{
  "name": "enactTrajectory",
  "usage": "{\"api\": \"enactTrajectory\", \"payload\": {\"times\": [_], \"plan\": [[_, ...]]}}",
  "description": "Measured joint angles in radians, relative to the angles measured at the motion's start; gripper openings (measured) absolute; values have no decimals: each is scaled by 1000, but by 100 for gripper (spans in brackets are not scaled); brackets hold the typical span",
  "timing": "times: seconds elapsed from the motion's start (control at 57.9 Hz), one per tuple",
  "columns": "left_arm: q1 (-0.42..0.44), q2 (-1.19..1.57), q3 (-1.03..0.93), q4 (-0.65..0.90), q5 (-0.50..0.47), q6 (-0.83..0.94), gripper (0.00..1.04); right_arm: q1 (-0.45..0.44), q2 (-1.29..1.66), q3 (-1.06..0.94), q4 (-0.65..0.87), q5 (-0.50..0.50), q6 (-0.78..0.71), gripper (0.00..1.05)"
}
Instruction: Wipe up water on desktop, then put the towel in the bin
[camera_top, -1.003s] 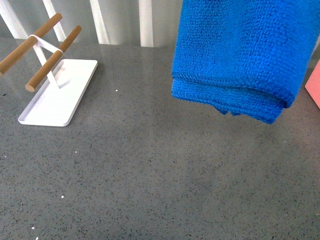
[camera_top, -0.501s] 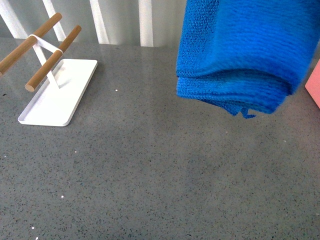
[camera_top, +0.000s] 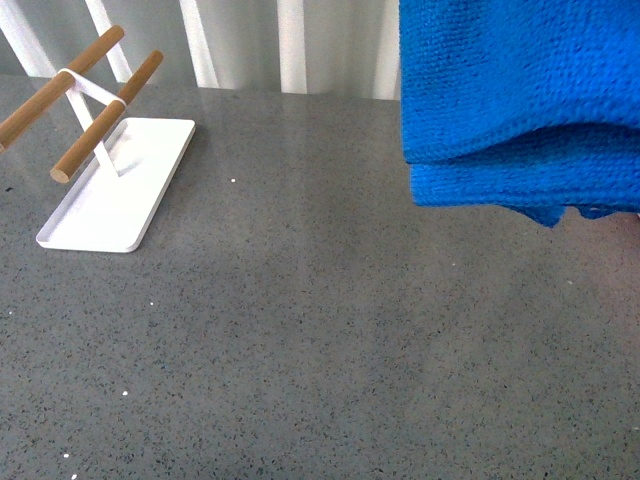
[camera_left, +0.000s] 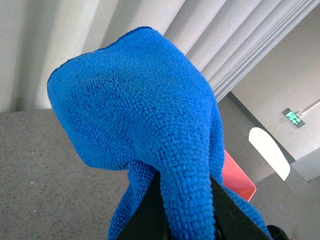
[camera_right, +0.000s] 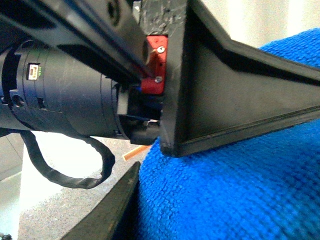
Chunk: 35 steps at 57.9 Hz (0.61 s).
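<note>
The blue towel (camera_top: 520, 100) hangs folded above the far right of the dark grey speckled desktop (camera_top: 300, 330) in the front view. In the left wrist view my left gripper (camera_left: 187, 220) is shut on a fold of the towel (camera_left: 145, 110), one black finger (camera_left: 145, 215) on each side. A corner of the salmon-pink bin (camera_left: 239, 179) shows just behind the towel there; the front view hides it. In the right wrist view my right gripper (camera_right: 210, 200) is open, one finger (camera_right: 112, 207) touching the towel (camera_right: 240, 190), close under the left arm's gripper (camera_right: 240, 95).
A white tray (camera_top: 150, 160) with a stand of two wooden rods (camera_top: 105, 120) sits at the far left of the desktop. Pale vertical slats stand along the back edge. No grippers show in the front view.
The towel has moved to the right and slightly up in the front view. It now covers the pink bin corner that showed at the right edge before.
</note>
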<state>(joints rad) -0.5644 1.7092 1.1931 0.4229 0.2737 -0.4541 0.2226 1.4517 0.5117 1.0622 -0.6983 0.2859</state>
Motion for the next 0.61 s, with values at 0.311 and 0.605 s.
{"api": "enactTrajectory", "payload": {"times": [0.311, 0.605], "plan": [[1, -1, -8, 4, -17, -12, 23, -60, -2, 0, 6, -35, 20, 4], [131, -30, -45, 3, 16, -42, 74, -152, -10, 3, -8, -29, 45, 4]]}}
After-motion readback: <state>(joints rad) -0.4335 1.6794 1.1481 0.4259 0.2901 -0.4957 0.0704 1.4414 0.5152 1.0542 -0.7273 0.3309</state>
